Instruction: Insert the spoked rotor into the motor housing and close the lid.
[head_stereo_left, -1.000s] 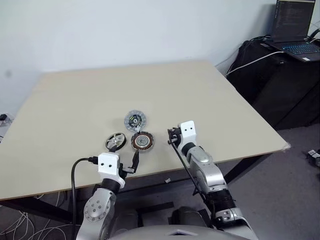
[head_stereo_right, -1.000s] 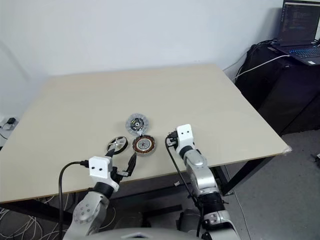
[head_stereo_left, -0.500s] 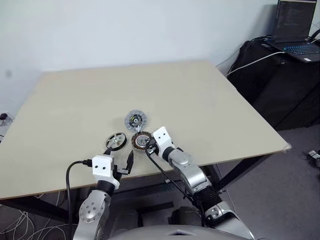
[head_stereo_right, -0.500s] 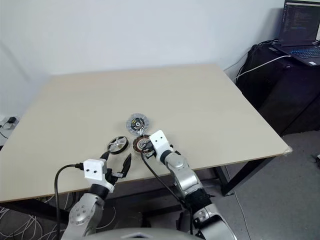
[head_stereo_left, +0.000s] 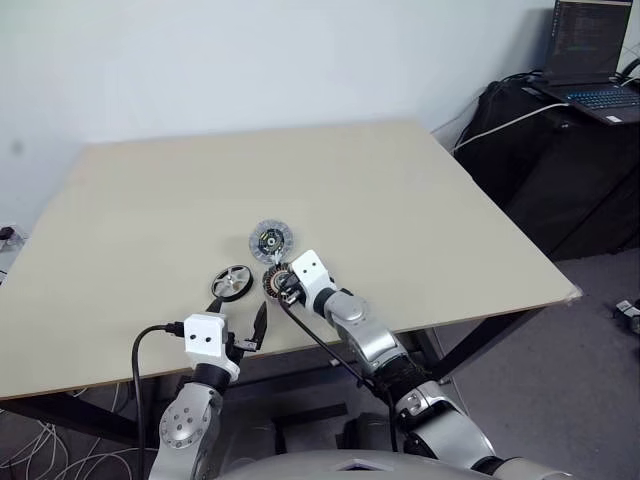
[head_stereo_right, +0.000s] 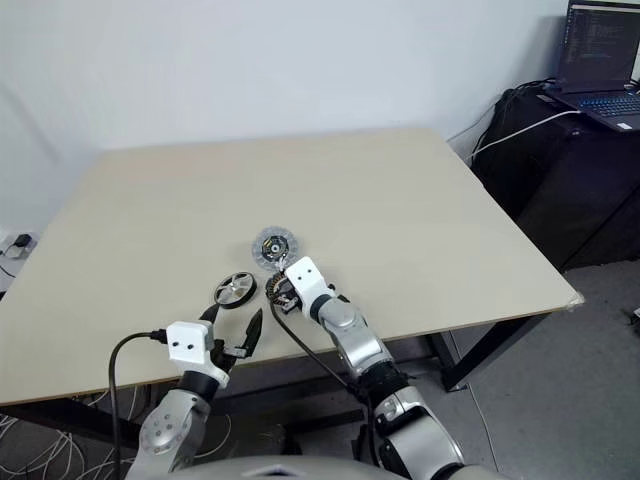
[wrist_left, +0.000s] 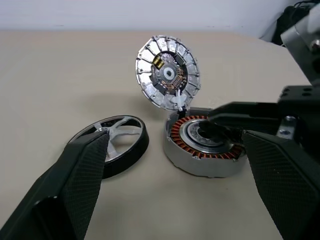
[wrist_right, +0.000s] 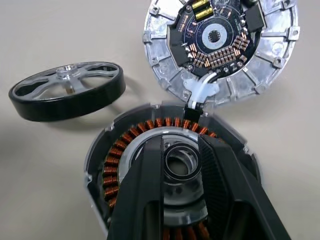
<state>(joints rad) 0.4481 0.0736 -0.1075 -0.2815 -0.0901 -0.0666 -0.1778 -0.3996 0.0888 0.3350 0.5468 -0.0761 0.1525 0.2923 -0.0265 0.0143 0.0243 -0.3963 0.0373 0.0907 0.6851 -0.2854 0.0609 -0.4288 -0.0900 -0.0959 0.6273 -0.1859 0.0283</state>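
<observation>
Motor housing (wrist_right: 165, 175) sits directly under my right end effector (wrist_right: 181, 150), whose two fingers stand narrowly apart on either side of the silvery centre ring, close against it; I cannot tell whether they press it. Just beside the housing lies the spoked rotor (head_stereo_left: 231, 282) on the bench (head_stereo_left: 420, 220), and the lid (wrist_left: 167, 78) stands tilted open at the housing's far edge. My left end effector (wrist_left: 170, 200) hangs wide open and empty near the bench's near edge.

The copper-wound housing (wrist_right: 170, 170) lies flat, open lid (wrist_right: 220, 47) touching it, black-rimmed rotor (wrist_right: 67, 95) just beside.
</observation>
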